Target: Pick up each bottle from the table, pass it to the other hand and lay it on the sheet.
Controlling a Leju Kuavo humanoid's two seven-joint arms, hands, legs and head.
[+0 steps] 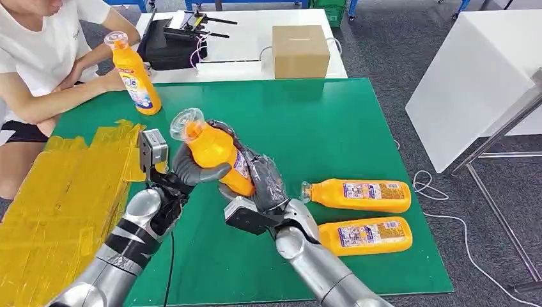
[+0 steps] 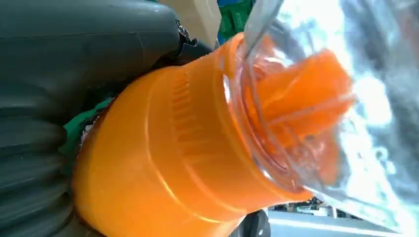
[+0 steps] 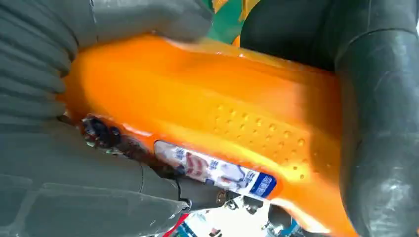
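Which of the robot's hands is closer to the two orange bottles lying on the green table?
The right hand. It grips the raised bottle just beside the two lying bottles; the left hand holds that same bottle on the far side, toward the yellow sheet.

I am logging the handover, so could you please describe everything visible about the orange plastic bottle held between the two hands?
The orange plastic bottle has a clear cap over an orange nozzle, a ribbed shoulder, a dimpled side and a printed label. It is held tilted above the green table, cap pointing up and toward the person. The left hand wraps its upper body; the right hand grips its lower body.
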